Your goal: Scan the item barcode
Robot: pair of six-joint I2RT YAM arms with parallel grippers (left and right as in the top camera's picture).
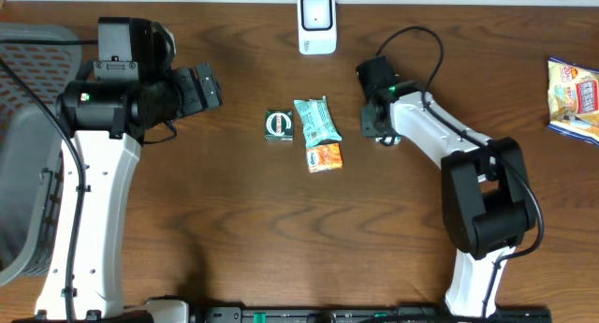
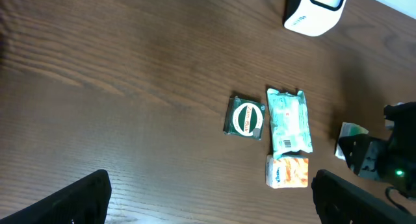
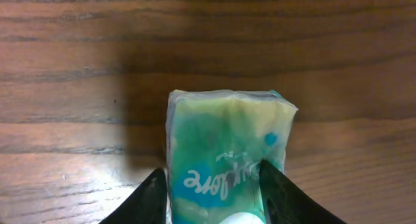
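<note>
One soft, glossy plastic-wrapped pack in green and yellow [image 3: 227, 130] is pinched by its sides in the right hand [image 3: 213, 169], low over the dark wood-grain bench [image 1: 234, 220] and well apart from the white, rounded scanner [image 1: 316, 23]; its barcode apparently has yet to be presented. The left hand [image 2: 211, 198] hangs wide and empty. A crinkled teal wrapper [image 1: 316, 121], a square dark-green packet [image 1: 279, 124] and a small orange pack [image 1: 325, 157] lie flat mid-bench
</note>
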